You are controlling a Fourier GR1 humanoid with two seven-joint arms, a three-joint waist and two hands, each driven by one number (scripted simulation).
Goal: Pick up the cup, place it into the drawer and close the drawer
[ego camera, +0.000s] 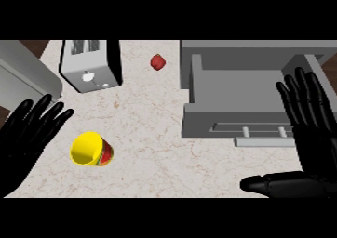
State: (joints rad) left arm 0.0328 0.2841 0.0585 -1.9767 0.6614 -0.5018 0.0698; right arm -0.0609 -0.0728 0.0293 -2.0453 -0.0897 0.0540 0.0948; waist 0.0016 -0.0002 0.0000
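A yellow cup (89, 149) with a red band stands upright on the marble counter at the lower left, its mouth up. My left hand (27, 132) is open just left of it, fingers straight, apart from the cup. The grey drawer (233, 118) stands pulled open at the right, nothing visible inside, with a handle (264, 135) on its front. My right hand (312, 125) is open over the drawer's right side, fingers straight and pointing away, thumb out to the left.
A silver toaster (90, 65) stands at the back left. A small red object (158, 62) lies on the counter between the toaster and the drawer unit. A grey panel (20, 74) fills the far left corner.
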